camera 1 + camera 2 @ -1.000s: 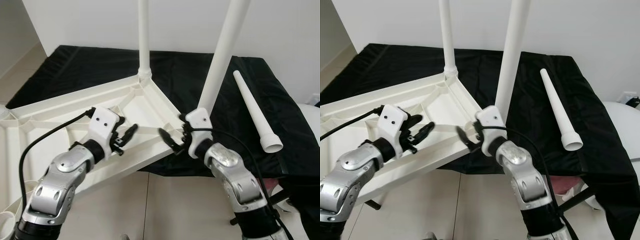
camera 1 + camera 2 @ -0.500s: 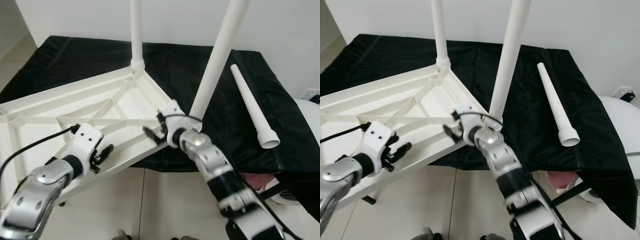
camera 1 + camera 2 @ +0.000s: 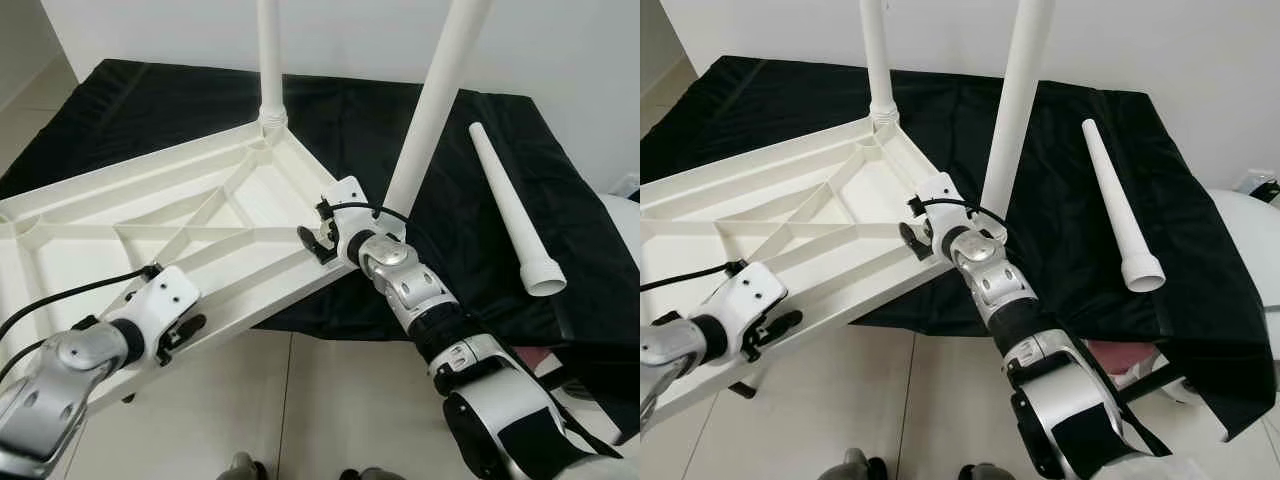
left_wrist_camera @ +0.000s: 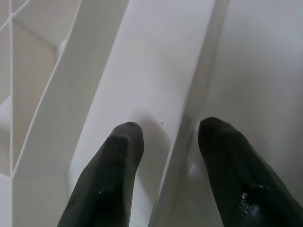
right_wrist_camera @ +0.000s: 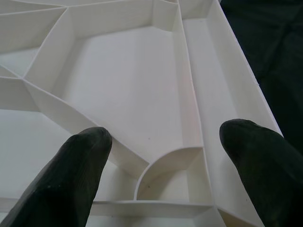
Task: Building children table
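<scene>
Three legs [image 3: 268,60] are fitted to the upturned tabletop [image 3: 150,225]; a loose leg [image 3: 510,220] remains. Left claw [image 3: 185,330] and right claw [image 3: 312,243] are parted, empty.

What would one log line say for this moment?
upturned white plastic tabletop: three legs fitted | loose white tapered leg: on black cloth | left gripper: open, front edge | right gripper: open, near corner

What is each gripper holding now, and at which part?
Nothing is held. The left gripper is open, its fingers astride the near edge of the upside-down table top. The right gripper is open over the ribs near the corner.
</scene>
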Tool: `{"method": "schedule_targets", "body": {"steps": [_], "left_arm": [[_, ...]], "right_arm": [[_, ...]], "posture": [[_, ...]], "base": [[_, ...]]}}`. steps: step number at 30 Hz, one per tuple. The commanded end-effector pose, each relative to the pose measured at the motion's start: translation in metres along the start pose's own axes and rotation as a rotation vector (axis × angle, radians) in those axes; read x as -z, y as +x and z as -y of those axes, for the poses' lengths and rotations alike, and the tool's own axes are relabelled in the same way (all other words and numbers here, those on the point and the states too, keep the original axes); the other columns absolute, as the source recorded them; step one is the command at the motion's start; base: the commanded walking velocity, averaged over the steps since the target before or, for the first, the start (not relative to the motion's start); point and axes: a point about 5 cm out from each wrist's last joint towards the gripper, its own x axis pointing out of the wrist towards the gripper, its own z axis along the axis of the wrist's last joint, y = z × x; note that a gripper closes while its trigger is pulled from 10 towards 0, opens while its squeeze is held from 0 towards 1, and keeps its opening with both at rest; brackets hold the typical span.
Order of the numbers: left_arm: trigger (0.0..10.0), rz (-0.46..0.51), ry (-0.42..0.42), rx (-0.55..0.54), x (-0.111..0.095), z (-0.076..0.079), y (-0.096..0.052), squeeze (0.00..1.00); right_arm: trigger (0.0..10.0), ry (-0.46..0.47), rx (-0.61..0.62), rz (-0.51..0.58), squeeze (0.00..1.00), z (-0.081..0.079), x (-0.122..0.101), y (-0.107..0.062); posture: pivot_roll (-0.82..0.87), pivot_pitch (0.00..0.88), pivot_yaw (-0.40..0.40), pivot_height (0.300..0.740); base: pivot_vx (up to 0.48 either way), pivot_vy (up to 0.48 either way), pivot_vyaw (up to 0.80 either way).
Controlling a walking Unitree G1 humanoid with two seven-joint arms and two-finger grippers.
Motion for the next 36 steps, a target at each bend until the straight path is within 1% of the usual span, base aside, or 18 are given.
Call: {"method": "schedule_targets", "body": {"steps": [1,2,4,8,10,12,14,15,17,19,21,24,25,26,28,32,34,36], "left_arm": [[10.0,-0.116,-0.02,-0.079,0.021,-0.004,0.018,0.0],[10.0,-0.116,-0.02,-0.079,0.021,-0.004,0.018,0.0],[10.0,-0.092,-0.012,-0.154,0.006,-0.021,0.04,0.0],[10.0,-0.083,-0.002,-0.168,0.001,-0.025,0.044,0.0],[10.0,-0.067,0.011,-0.188,-0.007,-0.031,0.052,0.0],[10.0,-0.03,0.033,-0.222,-0.026,-0.041,0.065,0.0],[10.0,-0.03,0.033,-0.222,-0.026,-0.041,0.065,0.0],[10.0,-0.009,0.043,-0.226,-0.037,-0.044,0.072,0.0],[10.0,0.009,0.046,-0.231,-0.045,-0.046,0.077,0.0],[10.0,0.032,0.051,-0.257,-0.057,-0.05,0.087,0.0],[10.0,0.032,0.051,-0.257,-0.057,-0.05,0.087,0.0],[10.0,0.092,0.036,-0.334,-0.073,-0.06,0.091,0.0],[10.0,0.092,0.036,-0.334,-0.073,-0.06,0.091,0.0],[10.0,0.133,0.021,-0.363,-0.08,-0.065,0.089,0.0],[10.0,0.161,0.009,-0.38,-0.085,-0.068,0.088,0.0],[10.0,0.206,0.006,-0.385,-0.091,-0.074,0.083,0.0],[10.0,0.25,0.047,-0.367,-0.095,-0.074,0.076,0.0],[10.0,0.348,0.1,-0.298,-0.102,-0.071,0.06,0.0]], "right_arm": [[10.0,0.008,0.048,-0.13,0.0,0.012,0.036,-0.009],[10.0,0.008,0.048,-0.13,0.0,0.012,0.036,-0.009],[10.0,0.011,0.123,-0.162,0.0,0.035,0.049,-0.021],[10.0,0.011,0.142,-0.166,0.0,0.04,0.052,-0.024],[10.0,0.019,0.173,-0.169,0.0,0.048,0.055,-0.029],[10.0,0.042,0.233,-0.17,0.0,0.061,0.059,-0.041],[10.0,0.042,0.233,-0.17,0.0,0.061,0.059,-0.041],[10.0,0.056,0.254,-0.163,0.0,0.064,0.06,-0.048],[10.0,0.068,0.251,-0.152,0.0,0.062,0.058,-0.052],[10.0,0.078,0.18,-0.131,0.0,0.043,0.054,-0.056],[10.0,0.078,0.18,-0.131,0.0,0.043,0.054,-0.056],[10.0,0.058,0.034,-0.106,0.0,0.009,0.048,-0.064],[10.0,0.058,0.034,-0.106,0.0,0.009,0.048,-0.064],[10.0,0.038,-0.023,-0.08,0.0,-0.003,0.043,-0.068],[10.0,0.025,-0.06,-0.061,0.0,-0.01,0.041,-0.072],[10.0,0.037,-0.091,-0.008,0.0,-0.013,0.029,-0.072],[10.0,0.039,-0.107,0.009,0.0,-0.015,0.024,-0.07],[10.0,0.042,-0.139,0.025,0.0,-0.021,0.018,-0.068]], "posture": [[0.07,0.165,-0.044,0.74],[0.07,0.165,-0.044,0.74],[0.05,0.165,-0.039,0.74],[0.05,0.166,-0.037,0.74],[0.04,0.167,-0.032,0.74],[0.03,0.168,-0.026,0.74],[0.03,0.168,-0.026,0.74],[0.02,0.168,-0.019,0.74],[0.01,0.167,-0.013,0.74],[0.0,0.164,-0.011,0.74],[0.0,0.164,-0.011,0.74],[0.0,0.162,-0.017,0.74],[0.0,0.162,-0.017,0.74],[0.01,0.162,-0.021,0.74],[0.01,0.162,-0.021,0.74],[0.01,0.158,-0.018,0.74],[0.0,0.157,-0.017,0.74],[0.01,0.154,-0.013,0.74]], "base": [[0.0,0.0,0.0],[0.0,0.0,0.0],[0.0,0.0,0.0],[0.0,0.0,0.0],[0.0,0.0,0.0],[0.0,0.0,0.0],[0.0,0.0,0.0],[0.0,0.0,0.0],[0.0,0.0,0.0],[0.0,0.0,0.0],[0.0,0.0,0.0],[0.0,0.0,0.0],[0.0,0.0,0.0],[0.0,0.0,0.0],[0.0,0.0,0.0],[0.0,0.0,0.0],[0.0,0.0,0.0],[0.0,0.0,0.0]]}}
